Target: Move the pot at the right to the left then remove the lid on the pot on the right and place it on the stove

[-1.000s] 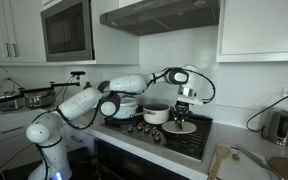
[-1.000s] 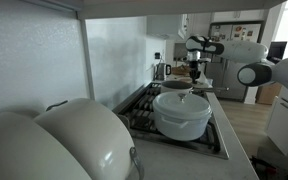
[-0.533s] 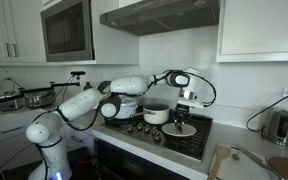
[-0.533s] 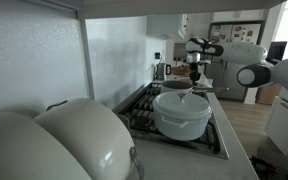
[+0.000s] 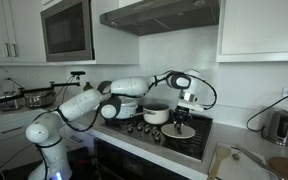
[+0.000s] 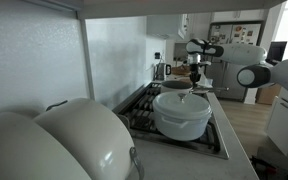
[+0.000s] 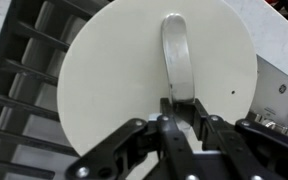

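Observation:
In the wrist view my gripper point(image 7: 181, 101) is shut on the near end of the arched handle point(image 7: 177, 50) of the lid point(image 7: 114, 90), a flat cream-white disc over the dark grates of the stove point(image 7: 14, 85). In an exterior view the gripper point(image 5: 187, 108) holds the lid point(image 5: 179, 128) low over the right part of the stove point(image 5: 199, 135); whether the lid touches the grate I cannot tell. The uncovered pot point(image 5: 156, 114) stands just left of it. In an exterior view the gripper point(image 6: 195, 68) is far back, behind the pot point(image 6: 176, 85).
A wider white pot with a domed lid point(image 5: 124, 104) point(image 6: 187, 112) stands on the stove's left side. Knobs point(image 5: 139, 127) line the front edge. A kettle point(image 5: 279, 126) stands on the counter to the right. A range hood point(image 5: 169, 12) hangs overhead.
The gripper has sunk slightly toward the stove with the lid still held. The pots have not moved.

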Robot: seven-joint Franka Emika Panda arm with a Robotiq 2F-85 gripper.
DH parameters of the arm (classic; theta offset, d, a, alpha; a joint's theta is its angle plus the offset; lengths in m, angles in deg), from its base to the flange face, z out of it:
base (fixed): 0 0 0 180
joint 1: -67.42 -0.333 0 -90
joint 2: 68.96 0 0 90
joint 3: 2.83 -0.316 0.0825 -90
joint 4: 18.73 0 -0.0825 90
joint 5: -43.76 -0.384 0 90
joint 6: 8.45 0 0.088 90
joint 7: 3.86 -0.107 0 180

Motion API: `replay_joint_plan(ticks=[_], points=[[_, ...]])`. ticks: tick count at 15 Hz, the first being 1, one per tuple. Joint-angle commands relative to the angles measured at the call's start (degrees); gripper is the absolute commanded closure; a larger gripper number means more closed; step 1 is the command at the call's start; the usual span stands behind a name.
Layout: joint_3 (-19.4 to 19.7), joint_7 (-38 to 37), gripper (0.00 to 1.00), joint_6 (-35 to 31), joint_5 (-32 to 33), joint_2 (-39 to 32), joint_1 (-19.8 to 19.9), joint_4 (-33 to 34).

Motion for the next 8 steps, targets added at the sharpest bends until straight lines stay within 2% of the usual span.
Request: replay_joint_plan(ticks=[1, 2, 5, 6, 7, 8], points=[[-0.18, 0.24, 0.94, 3.14, -1.84, -1.8, 0.22, 5.39], [-1.14, 0.23, 0.94, -0.16, -1.27, 2.33, 0.65, -2.21], [-1.67, 0.23, 0.94, -0.08, -1.2, 2.12, 0.76, -2.27], [-0.71, 0.36, 0.94, 3.4, -1.93, -2.17, 0.25, 5.44], [-1.8, 0.24, 0.94, 0.08, -1.19, 2.01, 0.77, -2.19], [-1.82, 0.25, 0.94, 0.05, -1.21, 1.96, 0.79, -2.14]])
